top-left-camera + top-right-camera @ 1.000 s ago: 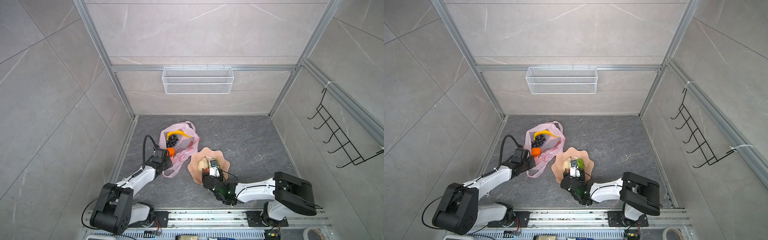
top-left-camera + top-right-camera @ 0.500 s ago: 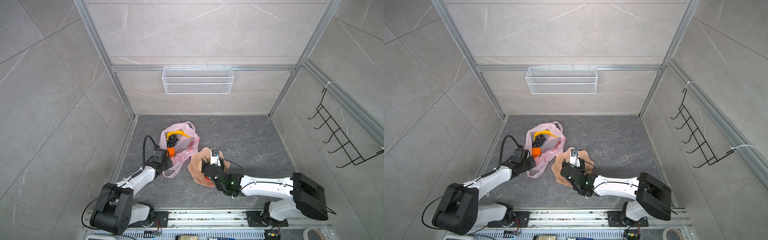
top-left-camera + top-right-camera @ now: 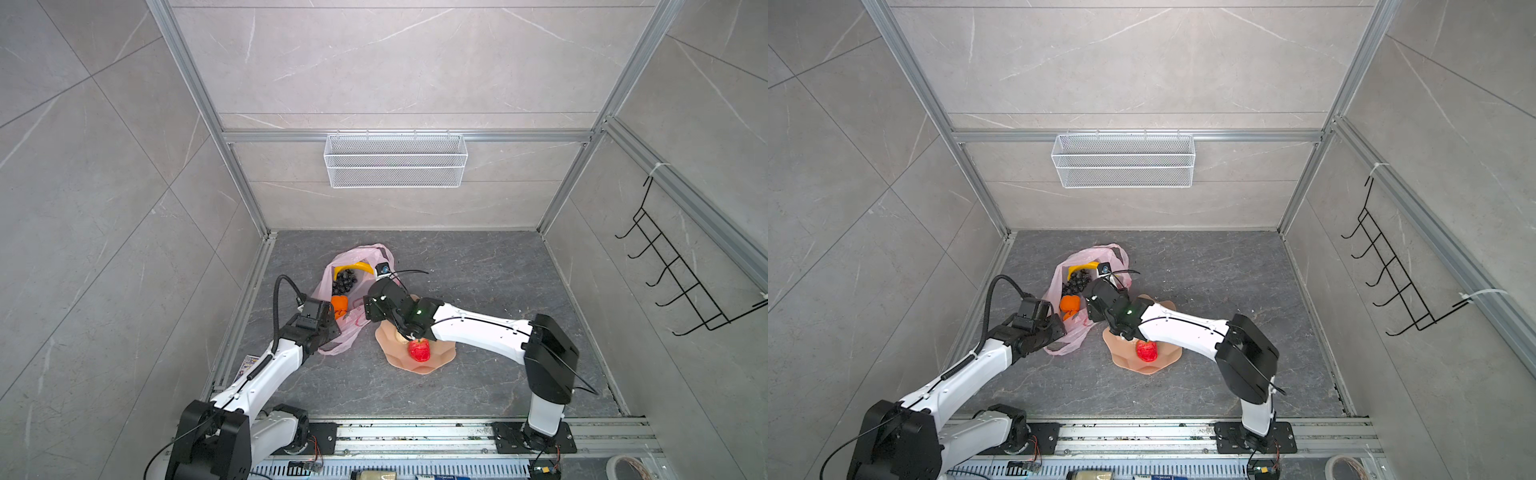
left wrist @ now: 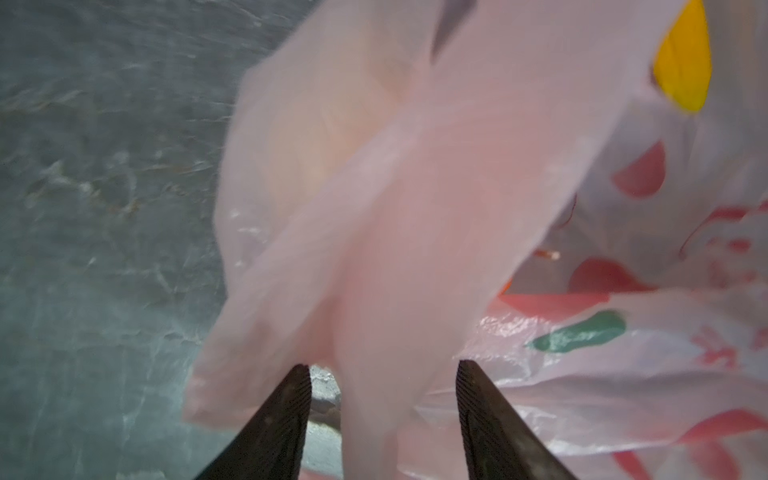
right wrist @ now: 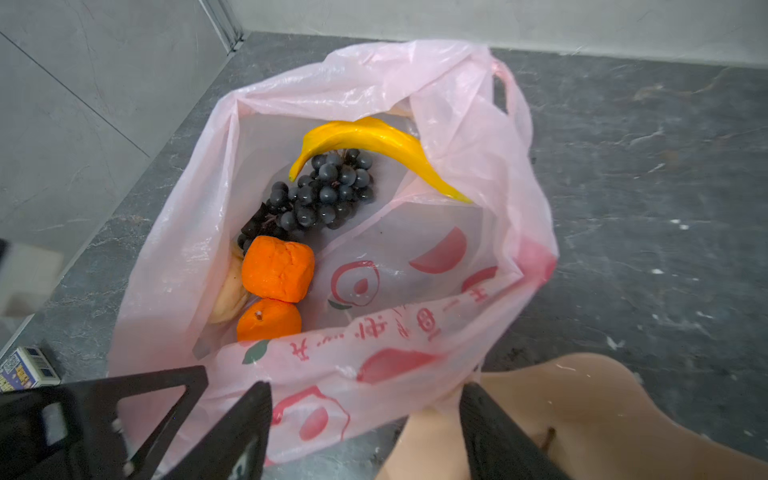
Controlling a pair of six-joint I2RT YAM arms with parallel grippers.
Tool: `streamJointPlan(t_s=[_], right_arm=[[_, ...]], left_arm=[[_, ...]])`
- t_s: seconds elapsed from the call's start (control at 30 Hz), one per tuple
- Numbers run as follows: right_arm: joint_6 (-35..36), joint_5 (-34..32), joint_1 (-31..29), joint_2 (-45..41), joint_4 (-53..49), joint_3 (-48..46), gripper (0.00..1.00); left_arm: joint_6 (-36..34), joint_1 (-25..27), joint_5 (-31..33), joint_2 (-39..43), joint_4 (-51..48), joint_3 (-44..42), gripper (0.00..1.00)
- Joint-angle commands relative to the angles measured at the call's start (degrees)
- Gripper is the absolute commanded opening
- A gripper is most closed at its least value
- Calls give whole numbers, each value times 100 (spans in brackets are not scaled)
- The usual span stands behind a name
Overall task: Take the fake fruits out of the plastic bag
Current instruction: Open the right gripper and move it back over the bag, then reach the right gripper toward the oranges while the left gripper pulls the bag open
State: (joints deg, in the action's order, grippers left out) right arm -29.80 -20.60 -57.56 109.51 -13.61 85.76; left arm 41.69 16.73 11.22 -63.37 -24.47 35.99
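Note:
The plastic bag (image 3: 357, 253) (image 3: 1096, 249) lies open at the left of the floor. In the right wrist view the bag (image 5: 374, 83) holds a yellow banana (image 5: 374, 137), dark grapes (image 5: 324, 191), two oranges (image 5: 277, 268) and a beige lumpy fruit (image 5: 228, 295). A red apple (image 3: 419, 350) (image 3: 1146, 351) sits on the peach plate (image 3: 440, 361). My right gripper (image 5: 365, 390) (image 3: 370, 309) hangs open over the bag's near rim. My left gripper (image 4: 382, 370) (image 3: 330, 328) is open, with a loose strip of the bag (image 4: 395, 208) hanging between its fingers.
A small printed box (image 5: 25, 368) (image 3: 248, 365) lies by the left wall rail, close to the bag. A white wire basket (image 3: 395, 160) hangs on the back wall. A black hook rack (image 3: 685, 282) is on the right wall.
My right arm has swung from the plate over to the bag, and the red apple now shows on the plate. My left gripper has opened and let go of the bag's handle.

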Motion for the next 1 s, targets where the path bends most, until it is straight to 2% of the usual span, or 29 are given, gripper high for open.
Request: streamJointPlan(t_s=[0.0, 0.13, 0.27, 0.43, 0.57, 0.63, 0.7, 0.8, 0.97], right_arm=[[-60, 625, 153, 518, -677, 614, 73], [-224, 976, 304, 1092, -937, 1263, 72], [-319, 1084, 341, 1426, -1056, 1566, 71], [-500, 1213, 414, 1437, -842, 1387, 71], [-511, 1319, 421, 1508, -771, 1365, 71], [-492, 1359, 421, 1556, -766, 1368, 71], [-449, 1320, 421, 1602, -796, 1391, 71], [-385, 1289, 454, 1677, -845, 1442, 71], [-316, 1634, 456, 1823, -779, 1702, 71]], left_arm=[[287, -1, 558, 227, -791, 592, 71], [264, 74, 722, 167, -979, 1164, 77], [-39, 93, 1047, -290, -1047, 1752, 83], [-429, 90, 1176, -1675, -1263, 2583, 89], [-541, 17, 1253, -2621, -1323, 3040, 89], [-497, -111, 1211, -2853, -1276, 3069, 84], [-408, -290, 1181, -2785, -1172, 2905, 75], [-261, -662, 998, -2262, -728, 2318, 60], [-141, -1059, 261, -1495, 280, 1346, 38]])
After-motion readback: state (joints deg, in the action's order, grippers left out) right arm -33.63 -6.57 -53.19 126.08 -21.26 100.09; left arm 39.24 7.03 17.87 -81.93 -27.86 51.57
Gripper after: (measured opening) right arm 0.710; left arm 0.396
